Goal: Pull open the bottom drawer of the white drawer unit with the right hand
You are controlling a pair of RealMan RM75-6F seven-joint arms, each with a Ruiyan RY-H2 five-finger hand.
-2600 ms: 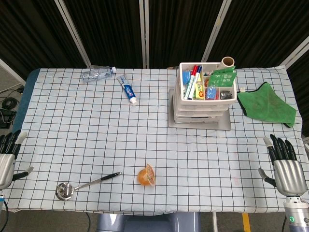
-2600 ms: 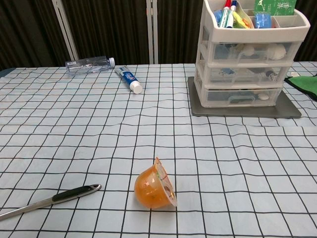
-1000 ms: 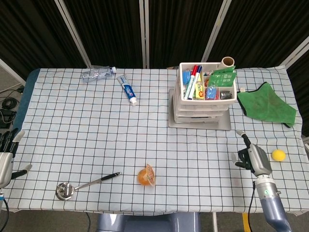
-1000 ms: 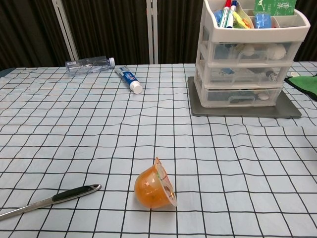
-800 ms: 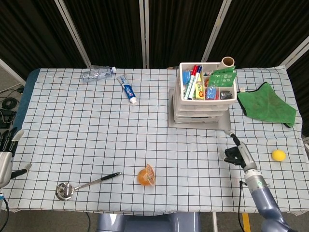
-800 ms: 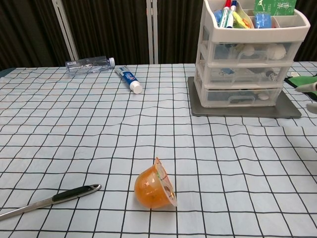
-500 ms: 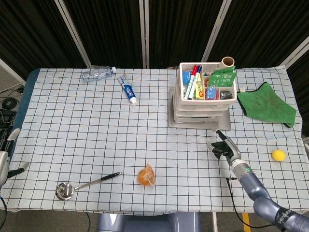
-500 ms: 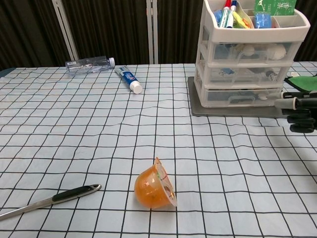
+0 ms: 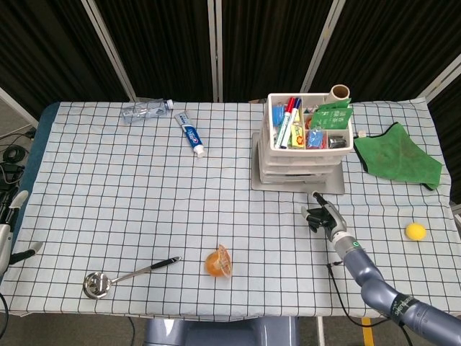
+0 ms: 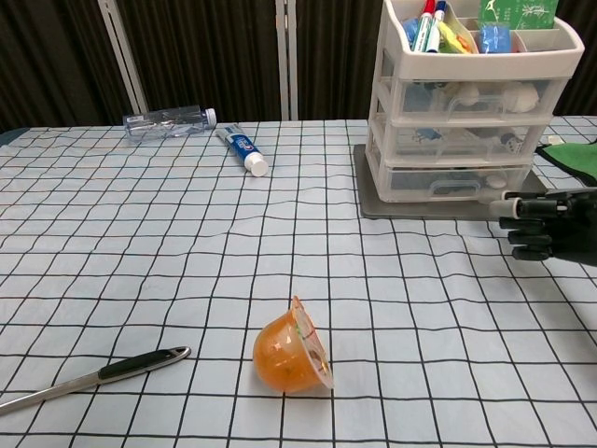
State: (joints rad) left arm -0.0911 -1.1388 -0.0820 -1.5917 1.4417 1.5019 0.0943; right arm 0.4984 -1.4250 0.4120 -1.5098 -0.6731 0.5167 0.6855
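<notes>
While the bottom drawer (image 10: 451, 183) remains fully closed, its handle side faces the near edge of the desk and its long axis runs parallel to that edge. It sits lowest in the white drawer unit (image 10: 466, 103), which stands upright on a grey mat (image 10: 541, 207) toward the far right part of the desk. The right hand (image 10: 546, 226) hovers just in front of the mat's near right corner, fingers apart and pointing left, holding nothing; since half a second ago it has moved left and closer to the drawer front. The left hand (image 9: 9, 231) is at the desk's left edge; it is open. The desk is covered by a white cloth with a black grid (image 9: 130, 180), backed by dark curtain panels (image 9: 158, 43). A green cloth (image 9: 396, 155) lies near the right edge.
</notes>
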